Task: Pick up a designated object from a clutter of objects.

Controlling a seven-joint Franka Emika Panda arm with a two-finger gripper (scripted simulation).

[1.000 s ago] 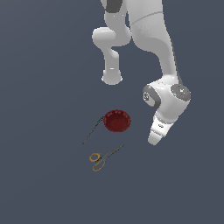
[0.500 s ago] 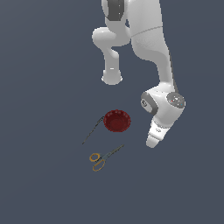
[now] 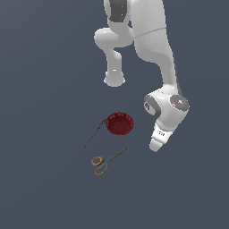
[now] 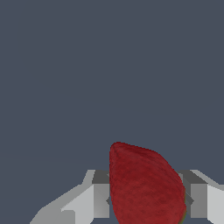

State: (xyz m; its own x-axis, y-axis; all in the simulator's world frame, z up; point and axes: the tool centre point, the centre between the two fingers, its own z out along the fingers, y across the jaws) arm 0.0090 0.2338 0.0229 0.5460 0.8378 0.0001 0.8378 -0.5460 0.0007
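A: In the exterior view, where is everything relative to the dark red fluted bowl [image 3: 120,123]?

B: The white robot arm's hand [image 3: 155,145] hangs low over the flat grey desk [image 3: 44,89], on the exterior view's right of the bowl and apart from it. A thin dark rod [image 3: 95,134] runs off the bowl's other side, its upper end at or just by the rim. The yellow-handled scissors [image 3: 105,162] lie near the bowl, toward the bottom of the picture. I cannot make out the fingers or any strawberry from here.

A: And the wrist view?

B: There the small red strawberry-like fruit with a sliver of green at its base [image 4: 146,186] fills the gap between the two grey fingers [image 4: 99,197]. One finger shows on each side of it. The hand looks closed on the fruit, though the actual contact is hidden behind it.

A: What could go wrong?

B: I judge that the fruit's rounded, tapering body could squirt out if the pinch sits off-centre or the arm jerks on lifting. A sideways swing toward the bowl could also clip its rim.
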